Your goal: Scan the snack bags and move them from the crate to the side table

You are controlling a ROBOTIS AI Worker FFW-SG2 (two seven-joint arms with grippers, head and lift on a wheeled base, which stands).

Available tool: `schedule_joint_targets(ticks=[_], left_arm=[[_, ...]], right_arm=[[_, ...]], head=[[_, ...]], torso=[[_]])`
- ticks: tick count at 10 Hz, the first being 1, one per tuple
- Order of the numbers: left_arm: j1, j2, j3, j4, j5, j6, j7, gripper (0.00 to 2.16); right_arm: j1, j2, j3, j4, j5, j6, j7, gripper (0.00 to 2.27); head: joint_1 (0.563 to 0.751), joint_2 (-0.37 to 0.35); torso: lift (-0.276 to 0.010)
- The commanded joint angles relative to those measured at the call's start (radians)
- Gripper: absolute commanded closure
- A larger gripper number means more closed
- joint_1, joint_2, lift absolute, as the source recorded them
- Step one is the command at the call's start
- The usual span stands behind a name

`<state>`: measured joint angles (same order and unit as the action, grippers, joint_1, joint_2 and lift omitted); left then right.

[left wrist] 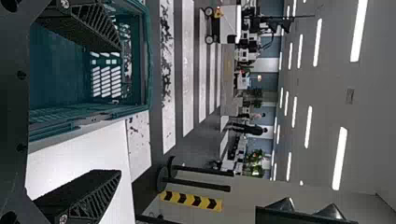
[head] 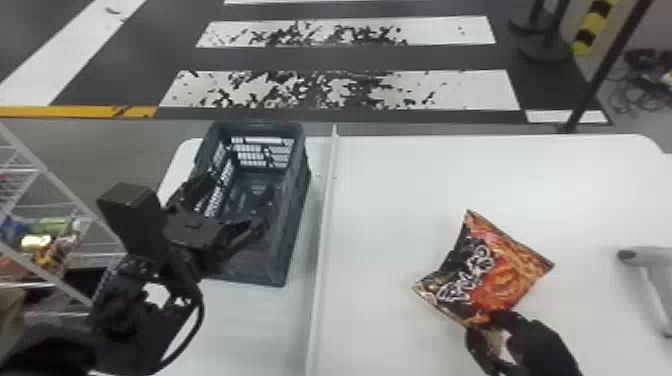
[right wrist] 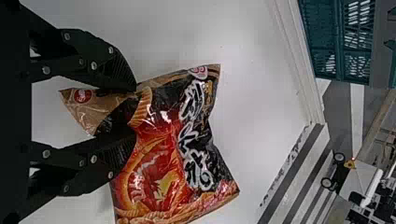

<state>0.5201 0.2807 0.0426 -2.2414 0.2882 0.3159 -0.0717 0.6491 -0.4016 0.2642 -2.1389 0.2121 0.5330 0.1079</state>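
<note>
Clock centred on robot, twelve straight ahead. White table [head: 400, 170] spans eleven to three, a raised pale strip [head: 322, 240] crossing it near twelve. Wire rack [head: 55, 185] with packages at ten. Dark crate [head: 295, 220] on table at eleven. Left gripper [head: 240, 187], also eleven, hangs over crate; fingers spread wide, released, nothing between them. Right gripper [head: 487, 322] at two, grasping the snack bag [head: 500, 275] by its near end, fingers pressing from both sides. Bag over table, two o'clock, printed face up. White handled device [head: 650, 257] on table between two and three.
</note>
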Motion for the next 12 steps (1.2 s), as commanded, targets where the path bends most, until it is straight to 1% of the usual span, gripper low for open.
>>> schedule_joint_targets(ticks=[1, 2, 3, 4, 5, 7, 8, 9, 11, 12], left_arm=[[0.001, 0.0, -0.001, 0.0, 0.0, 0.003, 0.0, 0.07], [0.005, 0.002, 0.0, 0.0, 0.0, 0.003, -0.007, 0.07], [0.006, 0.002, 0.0, 0.0, 0.002, 0.003, -0.007, 0.07], [0.006, 0.002, -0.001, -0.001, 0.0, 0.006, -0.007, 0.07], [0.006, 0.0, -0.012, -0.004, -0.001, 0.009, -0.005, 0.07], [0.005, 0.0, -0.033, -0.009, -0.014, 0.015, 0.0, 0.07], [0.006, 0.0, -0.038, -0.014, -0.018, 0.015, 0.001, 0.07], [0.015, 0.002, -0.038, -0.02, -0.023, 0.018, 0.001, 0.07], [0.02, 0.003, -0.04, -0.024, -0.03, 0.021, 0.0, 0.07], [0.02, 0.003, -0.049, -0.026, -0.04, 0.021, 0.001, 0.07]], right_arm=[[0.003, 0.0, -0.022, 0.001, -0.039, -0.043, -0.013, 2.25], [0.003, 0.001, -0.066, 0.001, -0.125, -0.067, -0.007, 2.25], [0.001, 0.015, -0.138, -0.001, -0.25, -0.086, 0.036, 2.25], [-0.003, 0.069, -0.238, -0.013, -0.404, -0.083, 0.11, 2.25], [-0.02, 0.152, -0.344, -0.047, -0.537, -0.018, 0.184, 2.25], [-0.06, 0.228, -0.485, -0.087, -0.809, 0.132, 0.253, 2.25], [-0.088, 0.274, -0.55, -0.067, -0.959, 0.218, 0.3, 2.24], [-0.108, 0.3, -0.596, 0.008, -1.122, 0.282, 0.352, 2.25], [-0.132, 0.306, -0.645, 0.162, -1.404, 0.362, 0.414, 2.25], [-0.138, 0.308, -0.663, 0.221, -1.496, 0.39, 0.423, 2.25]], head=[[0.695, 0.087], [0.695, 0.085], [0.695, 0.078], [0.695, 0.073], [0.695, 0.064], [0.695, 0.029], [0.695, 0.022], [0.695, 0.018], [0.695, 0.036], [0.695, 0.036]], torso=[[-0.087], [-0.087], [-0.087], [-0.087], [-0.087], [-0.087], [-0.087], [-0.087], [-0.087], [-0.087]])
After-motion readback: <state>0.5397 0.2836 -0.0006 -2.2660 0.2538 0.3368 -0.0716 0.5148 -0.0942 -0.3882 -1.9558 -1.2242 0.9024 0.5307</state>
